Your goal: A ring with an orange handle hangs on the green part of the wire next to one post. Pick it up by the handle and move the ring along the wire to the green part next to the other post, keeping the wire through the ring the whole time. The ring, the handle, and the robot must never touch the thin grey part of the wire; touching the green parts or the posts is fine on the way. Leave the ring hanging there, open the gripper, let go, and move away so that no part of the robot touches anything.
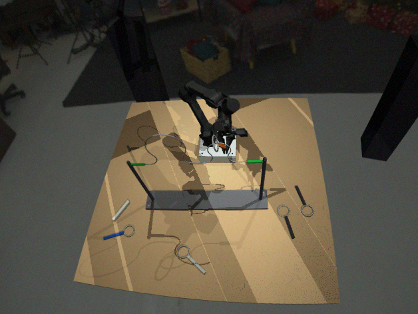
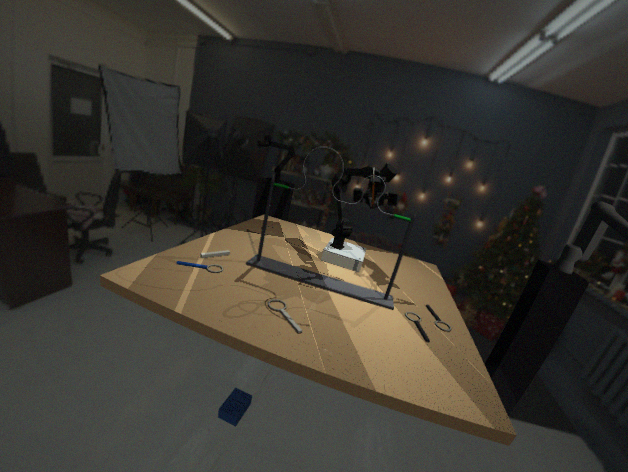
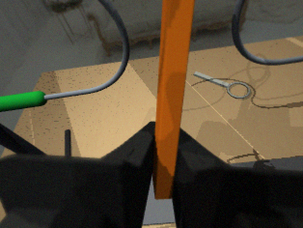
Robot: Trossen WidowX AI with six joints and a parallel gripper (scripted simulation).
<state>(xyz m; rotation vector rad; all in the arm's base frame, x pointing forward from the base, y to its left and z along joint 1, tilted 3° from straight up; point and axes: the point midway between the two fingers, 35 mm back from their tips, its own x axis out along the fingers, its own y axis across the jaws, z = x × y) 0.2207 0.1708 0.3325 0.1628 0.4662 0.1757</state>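
My gripper (image 3: 161, 128) is shut on the orange handle (image 1: 221, 145) (image 2: 374, 192) (image 3: 176, 63), near the handle's lower end in the wrist view. The ring (image 2: 374, 173) is seen nearly edge-on, at the small hump of the grey wire (image 1: 164, 135) (image 2: 324, 147) (image 3: 126, 48); the wire seems to pass through it, but the gap between them is too small to tell. The ring is outside the wrist view. The right green part (image 1: 255, 161) (image 2: 402, 217) (image 3: 21, 100) and left green part (image 1: 138, 164) (image 2: 282, 186) are both bare.
The right post (image 1: 262, 178) (image 2: 398, 258) and left post (image 1: 140, 180) (image 2: 263, 223) stand on a grey base (image 1: 236, 204). A large wire loop rises on the left. Loose ringed tools with black, blue (image 1: 114, 235) and white (image 1: 196, 264) handles and a white bar (image 1: 120, 210) lie on the table.
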